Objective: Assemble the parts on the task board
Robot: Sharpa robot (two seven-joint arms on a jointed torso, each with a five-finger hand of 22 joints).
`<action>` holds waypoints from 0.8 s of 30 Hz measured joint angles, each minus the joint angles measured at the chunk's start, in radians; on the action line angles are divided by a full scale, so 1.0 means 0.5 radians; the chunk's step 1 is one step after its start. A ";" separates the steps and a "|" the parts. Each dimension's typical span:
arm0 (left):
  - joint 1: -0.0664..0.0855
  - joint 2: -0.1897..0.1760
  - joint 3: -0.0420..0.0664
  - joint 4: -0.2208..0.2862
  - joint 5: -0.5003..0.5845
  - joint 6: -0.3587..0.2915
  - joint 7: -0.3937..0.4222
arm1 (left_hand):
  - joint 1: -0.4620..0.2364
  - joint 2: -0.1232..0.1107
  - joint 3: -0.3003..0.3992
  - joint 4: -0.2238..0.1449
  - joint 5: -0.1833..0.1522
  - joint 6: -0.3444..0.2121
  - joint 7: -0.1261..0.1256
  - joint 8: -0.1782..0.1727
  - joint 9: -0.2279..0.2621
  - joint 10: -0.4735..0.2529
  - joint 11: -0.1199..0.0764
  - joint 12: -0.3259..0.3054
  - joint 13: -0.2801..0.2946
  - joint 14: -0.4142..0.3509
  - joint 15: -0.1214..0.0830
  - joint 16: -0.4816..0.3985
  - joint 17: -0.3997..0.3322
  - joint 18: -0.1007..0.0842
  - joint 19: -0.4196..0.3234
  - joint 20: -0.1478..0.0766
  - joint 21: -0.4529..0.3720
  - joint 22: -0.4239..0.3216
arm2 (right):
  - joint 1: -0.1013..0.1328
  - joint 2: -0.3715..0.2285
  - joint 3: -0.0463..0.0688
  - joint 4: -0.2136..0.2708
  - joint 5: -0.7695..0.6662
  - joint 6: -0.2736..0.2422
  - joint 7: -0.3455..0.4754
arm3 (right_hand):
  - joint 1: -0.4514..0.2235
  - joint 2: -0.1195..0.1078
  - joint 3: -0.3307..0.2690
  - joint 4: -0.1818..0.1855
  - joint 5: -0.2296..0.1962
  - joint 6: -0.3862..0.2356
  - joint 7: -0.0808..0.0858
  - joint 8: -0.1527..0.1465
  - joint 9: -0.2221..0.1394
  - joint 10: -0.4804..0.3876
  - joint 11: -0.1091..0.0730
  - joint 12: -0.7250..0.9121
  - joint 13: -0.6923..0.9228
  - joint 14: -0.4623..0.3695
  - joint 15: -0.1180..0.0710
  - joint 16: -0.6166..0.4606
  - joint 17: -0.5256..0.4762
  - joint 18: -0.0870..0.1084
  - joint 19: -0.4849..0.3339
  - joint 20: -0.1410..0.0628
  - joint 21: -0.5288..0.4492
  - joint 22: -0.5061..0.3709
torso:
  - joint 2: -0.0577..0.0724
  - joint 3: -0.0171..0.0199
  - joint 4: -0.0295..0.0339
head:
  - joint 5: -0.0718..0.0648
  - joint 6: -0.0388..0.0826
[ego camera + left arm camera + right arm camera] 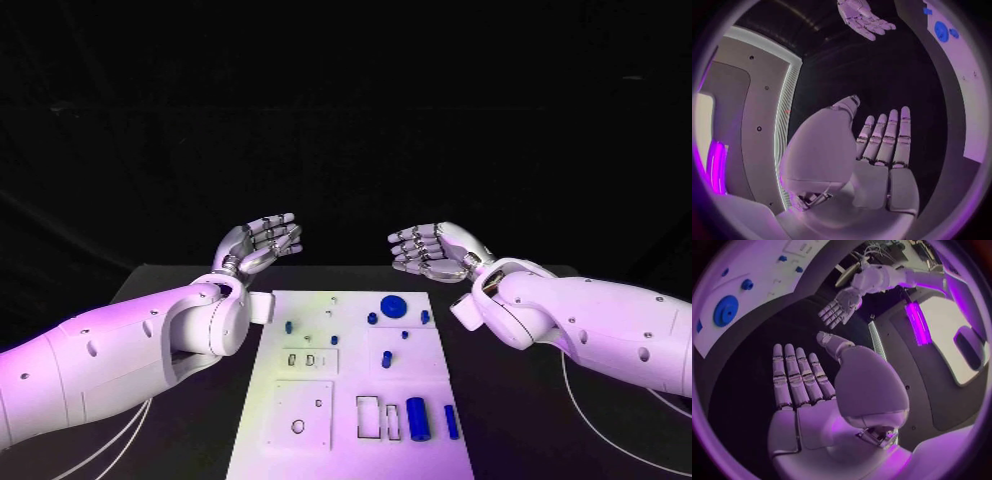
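The white task board (353,395) lies in the middle of the black table, with small blue parts on it: a round blue disc (392,304) near its far edge, a blue cylinder (417,418) and a thin blue bar (450,421) near the front. My left hand (260,243) is raised above the table beyond the board's far left corner, palm turned inward, fingers apart, holding nothing. My right hand (434,248) is raised beyond the far right corner, fingers spread and slightly curled, empty. The left wrist view shows my flat left hand (879,155), the right wrist view my right hand (801,385).
The board also carries rectangular cut-outs (379,418) near the front and a white square plate (303,413) at front left. Bare black table (548,420) lies on both sides of the board. The blue disc (725,310) appears on the board in the right wrist view.
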 measured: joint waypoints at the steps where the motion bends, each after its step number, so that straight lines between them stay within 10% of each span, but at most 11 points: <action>1: 0.004 -0.006 0.000 0.007 -0.008 0.013 -0.002 | 0.010 -0.010 0.019 -0.014 0.000 0.050 0.008 0.016 0.008 0.056 -0.003 0.000 0.002 0.045 -0.009 0.012 0.008 0.000 0.043 -0.005 0.022 0.008 | 0.008 0.002 0.000 -0.004 -0.075 0.011 -0.022 | 0.003 -0.003 0.009 -0.009 -0.008 0.037 0.006 0.009 0.005 0.039 -0.007 -0.005 0.000 0.042 -0.010 0.011 0.003 0.000 0.037 -0.004 0.016 0.005 | 0.008 -0.0010 0.002 | -0.003 -0.003; 12: 0.025 -0.145 0.002 0.187 -0.088 0.170 -0.021 | 0.037 -0.055 0.170 -0.116 0.000 0.360 0.060 0.083 0.052 0.451 -0.048 -0.020 0.009 0.415 -0.094 0.100 0.088 0.031 0.337 -0.081 0.210 0.067 | 0.083 0.040 0.006 0.006 -0.931 0.139 -0.348 | -0.034 -0.094 0.035 -0.035 0.003 0.345 0.064 0.062 0.033 0.473 -0.125 -0.022 0.013 0.576 -0.166 0.176 0.104 0.030 0.413 -0.135 0.260 0.104 | 0.096 -0.0090 0.026 | -0.034 -0.016; 21: 0.039 -0.240 0.018 0.368 -0.118 0.257 -0.025 | 0.005 -0.087 0.214 -0.132 0.000 0.435 0.084 0.100 0.060 0.571 -0.069 -0.044 0.012 0.542 -0.129 0.134 0.126 0.030 0.427 -0.112 0.283 0.092 | 0.121 0.082 0.008 0.049 -1.524 0.216 -0.601 | -0.060 -0.187 -0.026 0.039 0.041 0.490 -0.018 0.077 0.063 0.703 -0.226 -0.053 0.040 1.006 -0.303 0.500 0.392 0.031 0.724 -0.272 0.536 0.252 | 0.179 -0.0176 0.045 | -0.057 -0.019; 24: 0.045 -0.255 0.024 0.401 -0.121 0.275 -0.026 | 0.005 -0.087 0.214 -0.132 0.000 0.435 0.084 0.100 0.060 0.570 -0.069 -0.044 0.012 0.542 -0.129 0.134 0.129 0.031 0.427 -0.112 0.283 0.092 | 0.126 0.095 0.008 0.056 -1.658 0.233 -0.660 | -0.053 -0.268 -0.035 0.139 0.095 0.566 -0.051 0.077 0.103 0.765 -0.267 -0.100 0.071 1.229 -0.361 1.144 0.961 0.031 0.912 -0.357 0.887 0.489 | 0.203 -0.0215 0.055 | -0.066 -0.010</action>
